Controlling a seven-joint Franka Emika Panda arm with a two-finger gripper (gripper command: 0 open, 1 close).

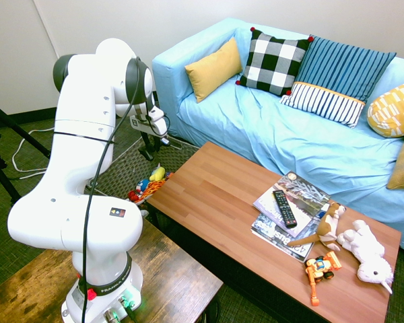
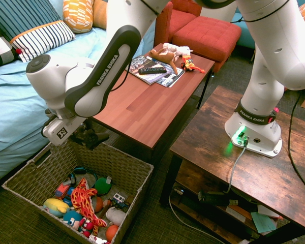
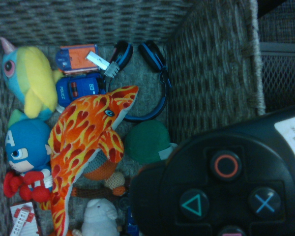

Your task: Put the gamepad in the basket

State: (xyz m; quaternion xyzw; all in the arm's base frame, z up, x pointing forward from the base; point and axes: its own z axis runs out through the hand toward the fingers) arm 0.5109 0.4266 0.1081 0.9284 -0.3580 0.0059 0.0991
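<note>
Gripper [image 2: 90,136] clamped on gamepad [image 3: 221,182], held above basket [image 2: 137,175], near its table-side wall. Risk, as I judge it: released here, gamepad could clip the rim below and tip outside, or land on headphones [image 3: 147,78].

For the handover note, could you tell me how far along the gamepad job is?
Done: the gamepad is off the table, gripped in the shut tool. In hand: the tool hangs over the basket, just above its rim at the table-side corner, with toys visible below in the wrist view. Left: lower it slightly, open the tool and drop the gamepad among the toys.
</note>
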